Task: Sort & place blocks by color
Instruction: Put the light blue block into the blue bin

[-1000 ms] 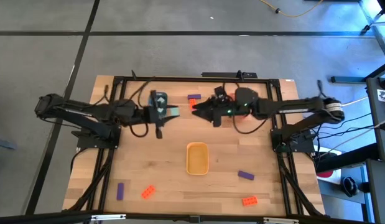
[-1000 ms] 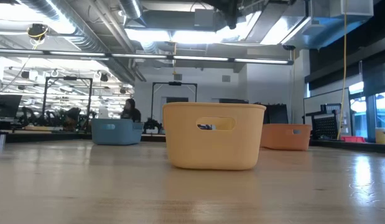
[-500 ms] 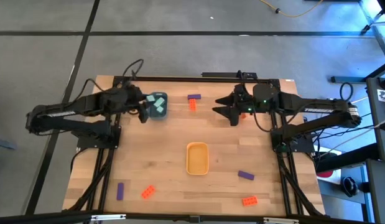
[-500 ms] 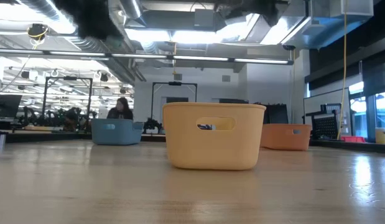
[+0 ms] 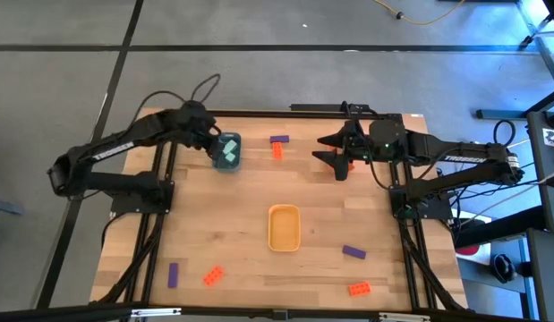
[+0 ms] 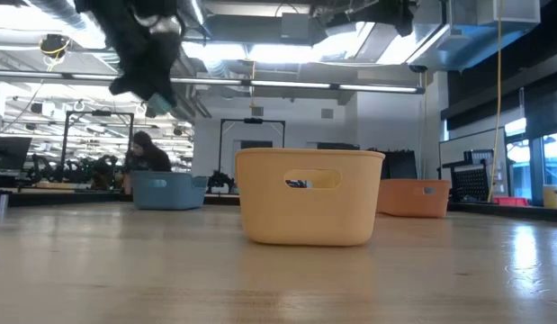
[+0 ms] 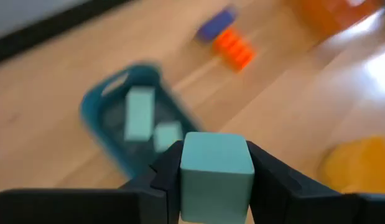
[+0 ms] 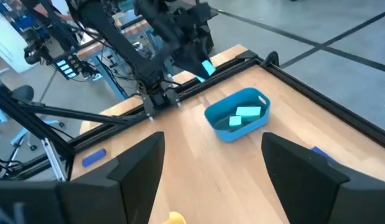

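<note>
Upper left of the high view, the left gripper [image 7: 216, 180] clamps the third mint block [image 7: 216, 171] near the blue tray [image 5: 228, 152] holding two; right gripper [image 5: 336, 154] wide, purple and orange blocks unsorted.

A light wooden table [image 5: 223, 224] stands on a grey floor [image 5: 71, 63] crossed by dark lines; a black frame [image 5: 259, 114] runs along the table's far edge; near its middle sits a yellow oblong tray [image 5: 284, 228], which in the low view fills the foreground as a tub with a slot handle [image 6: 309, 209]; a blue tray [image 5: 226, 151] rests near the far left part of the table, seen in the low view to the yellow one's left [image 6: 168, 191]; an orange tray [image 6: 413, 198] shows to its right; a yellow cable [image 5: 420, 16] lies on the floor beyond; in the room behind, a seated person [image 6: 143, 155] is visible under bright ceiling lights [image 6: 260, 54].
</note>
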You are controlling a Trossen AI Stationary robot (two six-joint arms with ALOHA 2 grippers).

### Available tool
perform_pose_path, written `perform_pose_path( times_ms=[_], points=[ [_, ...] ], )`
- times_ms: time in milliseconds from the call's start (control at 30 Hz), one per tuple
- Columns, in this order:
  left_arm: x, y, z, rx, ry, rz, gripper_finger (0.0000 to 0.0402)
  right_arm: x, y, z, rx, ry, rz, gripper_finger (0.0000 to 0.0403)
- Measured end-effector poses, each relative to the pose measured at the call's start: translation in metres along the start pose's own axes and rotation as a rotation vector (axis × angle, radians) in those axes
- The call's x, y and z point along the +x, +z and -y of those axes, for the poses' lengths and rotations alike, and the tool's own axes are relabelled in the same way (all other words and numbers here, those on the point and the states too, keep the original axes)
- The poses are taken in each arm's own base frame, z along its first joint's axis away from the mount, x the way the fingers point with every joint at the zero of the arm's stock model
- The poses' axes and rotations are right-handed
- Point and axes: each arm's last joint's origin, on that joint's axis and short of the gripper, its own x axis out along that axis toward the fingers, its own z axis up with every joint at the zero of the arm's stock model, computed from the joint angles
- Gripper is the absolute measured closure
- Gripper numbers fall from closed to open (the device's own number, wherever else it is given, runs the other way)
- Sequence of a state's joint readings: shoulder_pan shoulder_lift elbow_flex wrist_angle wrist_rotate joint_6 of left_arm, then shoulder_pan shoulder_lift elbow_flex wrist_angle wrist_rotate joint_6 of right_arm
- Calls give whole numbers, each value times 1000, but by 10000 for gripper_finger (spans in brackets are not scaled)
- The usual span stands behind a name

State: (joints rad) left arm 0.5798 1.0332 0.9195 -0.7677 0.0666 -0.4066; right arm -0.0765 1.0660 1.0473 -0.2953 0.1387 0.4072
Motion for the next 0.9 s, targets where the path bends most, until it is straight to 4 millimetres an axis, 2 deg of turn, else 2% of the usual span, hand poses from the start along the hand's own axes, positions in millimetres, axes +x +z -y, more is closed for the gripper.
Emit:
perform_pose_path(
  times_ms=[200,433,900],
  points=[
    [37,-2,-5,69,79,-187,280,0,-4,2,-6,-15,-35,132],
    [74,-3,-9,163,139,-311,280,0,-4,2,-6,-17,-38,132],
    [126,-8,-16,347,154,-437,280,0,-3,2,0,-40,-26,132]
  ],
)
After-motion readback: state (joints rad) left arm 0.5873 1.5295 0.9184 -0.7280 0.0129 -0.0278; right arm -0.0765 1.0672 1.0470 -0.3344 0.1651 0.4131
